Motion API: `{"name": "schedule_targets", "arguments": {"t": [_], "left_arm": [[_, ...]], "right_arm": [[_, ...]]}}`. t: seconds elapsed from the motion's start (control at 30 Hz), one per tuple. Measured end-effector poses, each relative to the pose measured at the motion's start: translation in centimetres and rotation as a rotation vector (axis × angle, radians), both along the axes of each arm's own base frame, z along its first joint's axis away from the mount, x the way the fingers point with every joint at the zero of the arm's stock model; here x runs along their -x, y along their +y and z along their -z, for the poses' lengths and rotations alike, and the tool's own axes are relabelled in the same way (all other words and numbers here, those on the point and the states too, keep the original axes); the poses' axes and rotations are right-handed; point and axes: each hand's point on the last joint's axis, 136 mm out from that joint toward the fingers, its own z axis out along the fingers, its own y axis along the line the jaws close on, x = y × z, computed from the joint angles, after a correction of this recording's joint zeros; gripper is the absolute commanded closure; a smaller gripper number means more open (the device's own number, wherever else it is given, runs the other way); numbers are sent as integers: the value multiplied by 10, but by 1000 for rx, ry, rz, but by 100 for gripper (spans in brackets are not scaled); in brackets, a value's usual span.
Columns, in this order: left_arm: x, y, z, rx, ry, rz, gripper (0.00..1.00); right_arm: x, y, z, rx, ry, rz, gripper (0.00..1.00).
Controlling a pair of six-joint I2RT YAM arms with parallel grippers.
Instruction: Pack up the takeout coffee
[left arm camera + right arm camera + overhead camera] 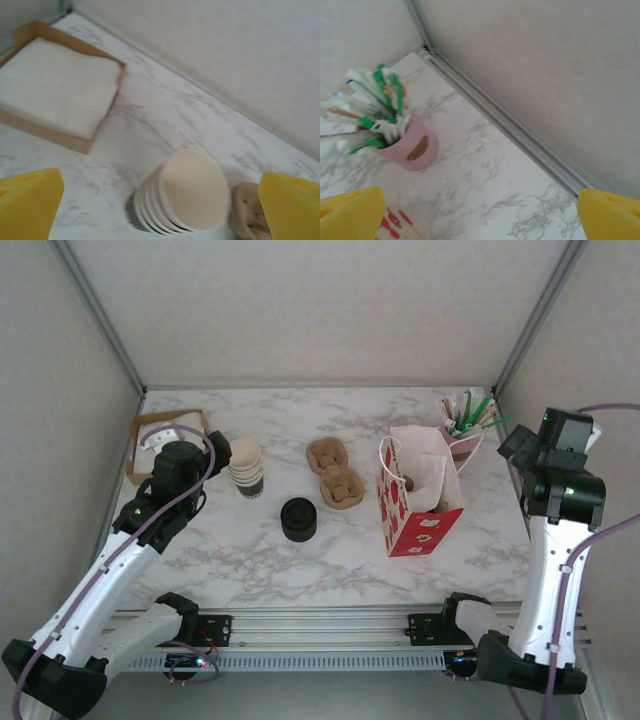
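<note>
Both grippers stand spread wide, holding nothing: left gripper [160, 202] facing one stack of cups [182, 192], right gripper [480, 212] facing one pink holder [412, 145]. On the table are one lid stack [298, 519], one pulp carrier [340, 488] and one bag [415, 515]. Inside the bag sits a brown shape, seemingly the takeout coffee [408, 483], too small to be sure.

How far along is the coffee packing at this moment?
Done: cannot tell. The gift bag stands upright and open, with a brownish shape inside, too small to identify as the coffee. In hand: nothing; the left gripper and right gripper are both open and empty, near the cup stack and the pink stirrer cup. Left: if that shape is not the coffee, the whole packing.
</note>
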Motion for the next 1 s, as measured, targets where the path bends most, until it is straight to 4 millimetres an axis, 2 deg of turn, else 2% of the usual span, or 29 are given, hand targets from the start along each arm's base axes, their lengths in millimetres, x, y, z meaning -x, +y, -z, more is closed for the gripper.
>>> {"name": "schedule_targets", "arguments": {"t": [0.13,0.3,0.43,0.53,0.63,0.73,0.87,1.0], "left_arm": [[3,35,35,-11,27,-108,0],[10,67,79,-36,36,-204,0],[14,85,118,-87,48,-242,0],[15,97,137,-148,51,-256,0],[14,106,150,-195,56,-267,0],[9,114,150,-225,44,-279,0],[2,113,147,-282,-1,-245,0],[4,110,151,-321,-45,-206,0]], "right_arm": [[3,-9,49,-56,28,46,1],[0,-10,110,-88,36,61,1],[-9,-11,144,-84,-8,55,1],[-14,-13,168,-75,-37,54,1],[-19,-14,185,-62,-75,51,1],[-23,-15,197,-51,-115,49,1],[-30,-16,209,-33,-171,40,1],[-38,-12,220,-4,-205,5,1]]}}
